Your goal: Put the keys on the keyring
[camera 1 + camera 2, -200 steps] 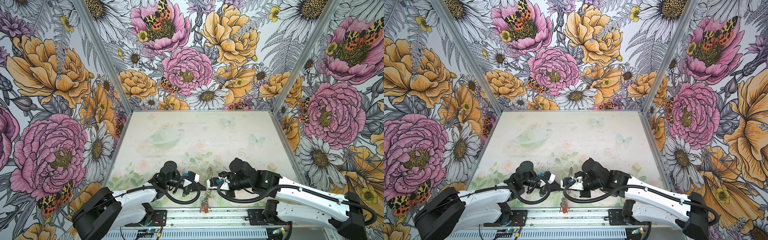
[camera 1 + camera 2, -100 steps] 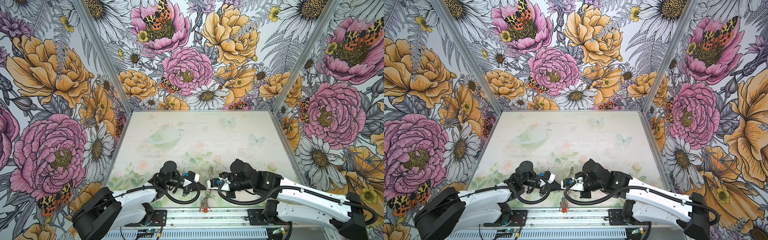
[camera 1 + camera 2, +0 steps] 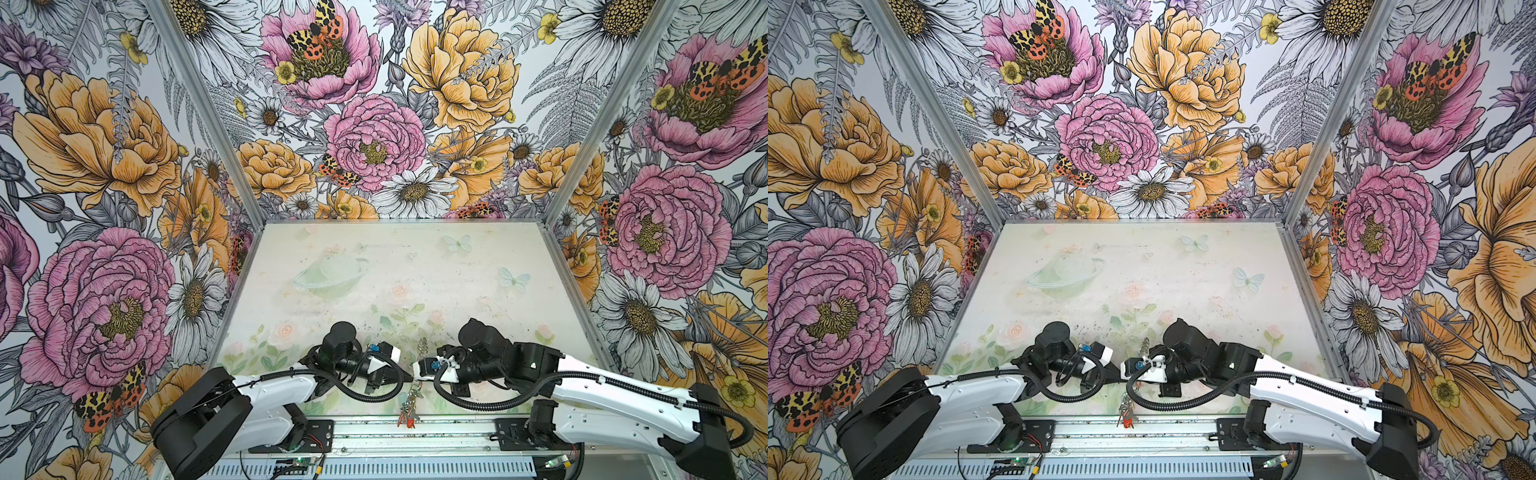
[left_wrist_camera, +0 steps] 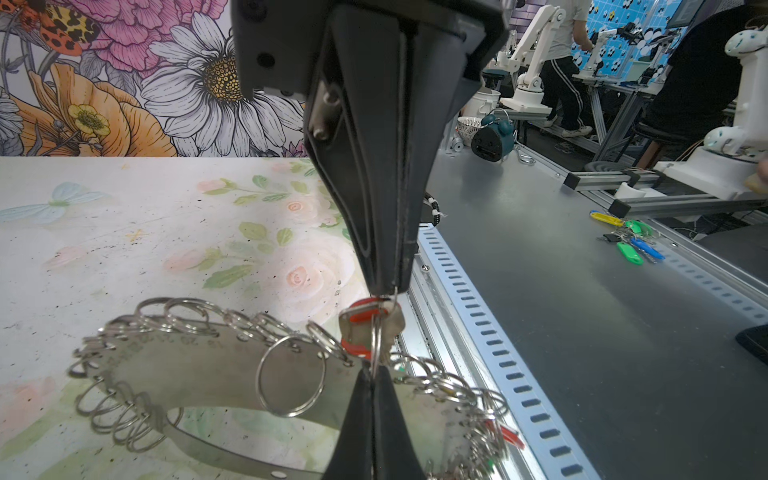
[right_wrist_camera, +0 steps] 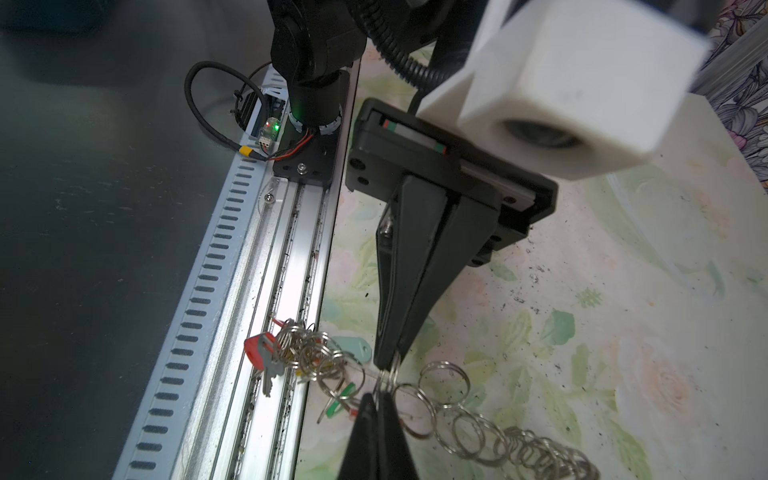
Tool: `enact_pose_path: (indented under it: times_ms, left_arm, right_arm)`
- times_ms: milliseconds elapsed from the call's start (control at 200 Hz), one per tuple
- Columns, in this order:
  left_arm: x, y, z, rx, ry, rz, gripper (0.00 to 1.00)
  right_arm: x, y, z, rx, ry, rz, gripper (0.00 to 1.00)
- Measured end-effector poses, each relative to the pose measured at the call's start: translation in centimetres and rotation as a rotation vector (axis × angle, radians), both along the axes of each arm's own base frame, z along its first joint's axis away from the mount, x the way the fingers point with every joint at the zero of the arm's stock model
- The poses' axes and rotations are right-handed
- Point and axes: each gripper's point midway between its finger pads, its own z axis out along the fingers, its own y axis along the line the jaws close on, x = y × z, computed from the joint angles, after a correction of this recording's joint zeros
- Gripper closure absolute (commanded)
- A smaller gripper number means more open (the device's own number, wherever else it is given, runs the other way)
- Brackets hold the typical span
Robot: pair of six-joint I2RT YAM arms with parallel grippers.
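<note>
The keyring [image 4: 199, 374] is a flat grey crescent band fringed with silver wire rings, hanging low over the table's front edge. Both grippers meet tip to tip on one wire ring [image 4: 376, 332]. My left gripper [image 4: 374, 372] is shut on its lower edge, and my right gripper [image 5: 380, 395] is shut on the same ring from the opposite side. A key with a red tag [image 4: 361, 328] sits right at that ring. More keys [image 5: 291, 353] with red, teal and green tags hang bunched over the front rail. In both top views the keys [image 3: 409, 413] [image 3: 1126, 415] dangle below the touching grippers [image 3: 412, 378].
An aluminium rail [image 3: 374, 432] and a slotted cable duct [image 5: 187, 332] run along the table's front edge, right under the hanging keys. Floral walls close the other three sides. Outside the cell lie another bunch of coloured-tag keys [image 4: 631, 245] and a teal alarm clock [image 4: 494, 137].
</note>
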Motion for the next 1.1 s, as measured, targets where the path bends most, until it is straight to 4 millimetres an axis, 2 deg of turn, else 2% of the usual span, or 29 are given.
enact_pose_path:
  times_ms: [245, 485, 751, 1101]
  left_arm:
    - [-0.1, 0.0, 0.1, -0.002, -0.001, -0.004, 1.00]
    - [-0.1, 0.0, 0.1, -0.002, 0.000, -0.006, 1.00]
    - [-0.1, 0.0, 0.1, -0.003, -0.001, -0.006, 1.00]
    - [-0.1, 0.0, 0.2, -0.007, -0.005, -0.005, 1.00]
  right_arm:
    - [0.0, 0.0, -0.2, -0.006, 0.002, -0.001, 1.00]
    - [-0.1, -0.3, 1.2, 0.040, -0.018, -0.004, 1.00]
    - [0.0, -0.1, 0.2, 0.005, 0.005, -0.011, 1.00]
    - [0.1, -0.2, 0.2, 0.007, 0.000, -0.015, 1.00]
